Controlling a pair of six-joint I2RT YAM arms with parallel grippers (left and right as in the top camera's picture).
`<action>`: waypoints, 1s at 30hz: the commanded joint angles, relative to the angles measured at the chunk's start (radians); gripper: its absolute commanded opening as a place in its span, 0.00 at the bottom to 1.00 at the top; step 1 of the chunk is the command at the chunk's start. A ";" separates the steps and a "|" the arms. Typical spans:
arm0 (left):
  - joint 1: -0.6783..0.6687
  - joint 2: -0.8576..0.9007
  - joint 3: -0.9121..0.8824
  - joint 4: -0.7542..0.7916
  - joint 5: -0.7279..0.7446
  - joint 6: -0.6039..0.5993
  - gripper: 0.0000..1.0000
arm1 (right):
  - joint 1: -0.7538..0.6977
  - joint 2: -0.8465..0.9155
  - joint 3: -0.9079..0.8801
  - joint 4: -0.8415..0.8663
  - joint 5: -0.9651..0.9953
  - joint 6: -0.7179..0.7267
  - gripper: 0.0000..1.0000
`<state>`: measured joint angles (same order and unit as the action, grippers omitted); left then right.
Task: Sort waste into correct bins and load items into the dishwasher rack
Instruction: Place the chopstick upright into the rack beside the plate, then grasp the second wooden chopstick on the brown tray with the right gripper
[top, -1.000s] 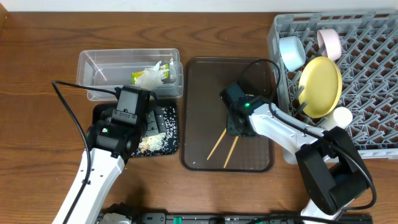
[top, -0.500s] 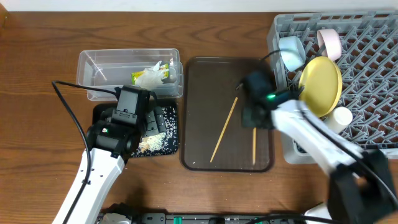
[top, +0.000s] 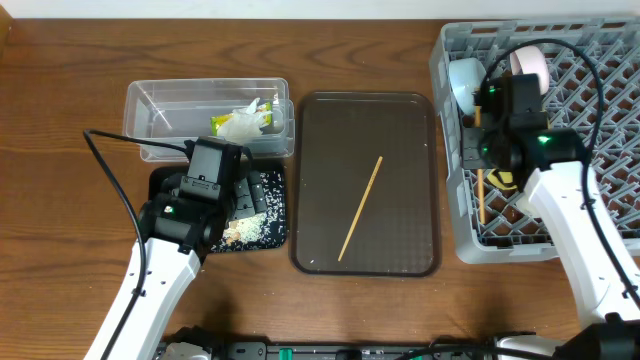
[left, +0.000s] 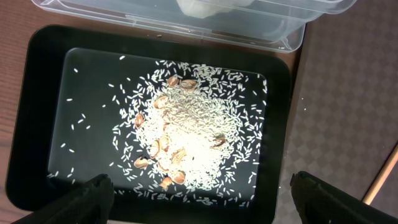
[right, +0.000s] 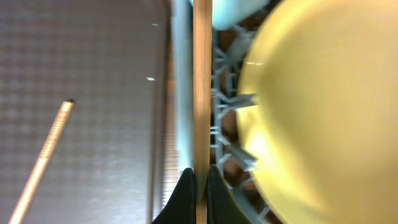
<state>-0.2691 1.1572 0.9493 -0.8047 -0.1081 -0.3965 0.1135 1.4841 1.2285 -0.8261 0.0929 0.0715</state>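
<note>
My right gripper (top: 478, 152) (right: 199, 180) is shut on a wooden chopstick (top: 479, 200) (right: 202, 87) and holds it over the left edge of the grey dishwasher rack (top: 610, 200). In the rack are the yellow plate (right: 323, 106), mostly hidden under my arm from overhead, the light blue bowl (top: 462, 82) and a pale cup (top: 530, 62). The white bowl is hidden. My left gripper (left: 202, 199) is open above the black tray (top: 270, 238) (left: 37, 124), which holds rice grains (left: 193, 134). The green-and-white wrapper (top: 245, 122) lies in the clear tub (top: 160, 105).
A second chopstick (top: 360, 208) (right: 40, 162) lies diagonally on the dark brown serving tray (top: 400, 130) (right: 93, 62) between the bins and the rack. The clear tub's edge (left: 280, 28) touches the black tray's far side.
My right gripper carried one chopstick from the brown tray rightward to the rack's left edge. The other chopstick shifted on the tray. The left arm has not moved.
</note>
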 joint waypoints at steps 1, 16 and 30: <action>0.005 -0.001 0.004 -0.002 -0.008 -0.010 0.93 | -0.026 0.023 0.003 -0.001 -0.003 -0.097 0.01; 0.005 -0.001 0.004 -0.002 -0.008 -0.009 0.93 | -0.021 0.059 0.018 0.094 -0.122 -0.005 0.33; 0.005 -0.001 0.004 -0.002 -0.008 -0.010 0.93 | 0.300 0.119 0.000 0.111 -0.197 0.066 0.37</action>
<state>-0.2691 1.1572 0.9493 -0.8047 -0.1081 -0.3965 0.3531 1.5593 1.2293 -0.7170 -0.0982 0.1040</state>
